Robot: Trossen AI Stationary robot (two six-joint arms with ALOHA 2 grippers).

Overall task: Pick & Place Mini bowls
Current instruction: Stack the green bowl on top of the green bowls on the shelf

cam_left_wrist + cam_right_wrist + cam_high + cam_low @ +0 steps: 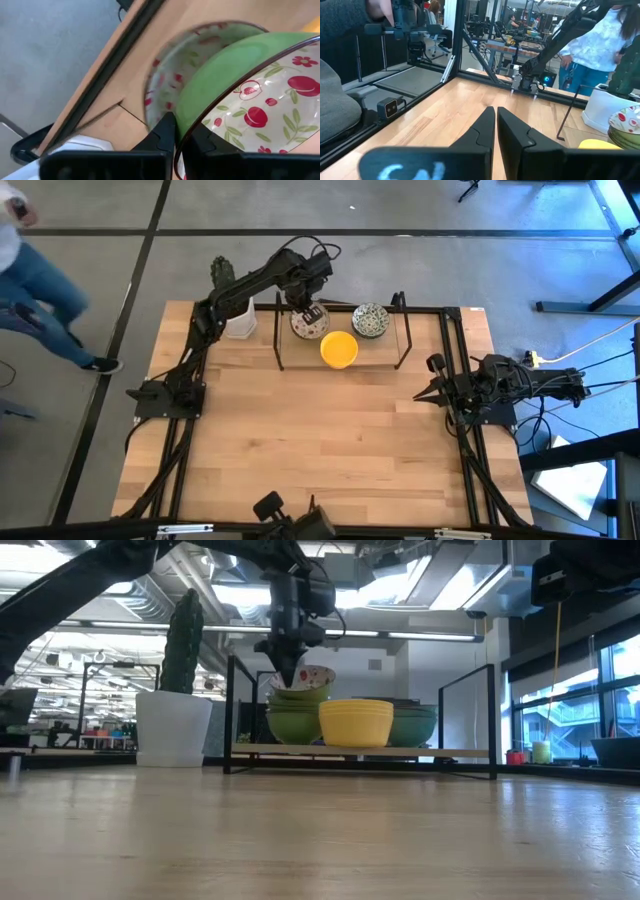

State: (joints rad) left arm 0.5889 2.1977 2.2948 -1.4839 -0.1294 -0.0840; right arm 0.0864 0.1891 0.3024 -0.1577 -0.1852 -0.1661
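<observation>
My left gripper (311,314) reaches to the table's far side and is shut on a mini bowl (313,678) that is white with red cherries inside and green outside. It hangs tilted over a stack of like bowls (296,723), whose red-patterned inside (167,75) shows in the left wrist view. A plain yellow bowl (339,349) sits just nearer, and a green-grey patterned bowl (370,320) sits to the right of the stack. My right gripper (432,386) waits shut at the table's right side, touching nothing. My left gripper pinches the red-patterned bowl by its rim (198,122), one finger (165,132) on the green outer wall and the other (202,145) inside. The fingers come from above, pointing down. The bowl hangs tilted; whether its lower edge touches the stack below, I cannot tell.
A black wire frame (279,340) stands around the bowls at the far edge. A white pot with a green cactus (238,317) stands left of it. Bare wooden table (320,440) spreads toward the near edge. A person (40,290) walks on the floor at far left.
</observation>
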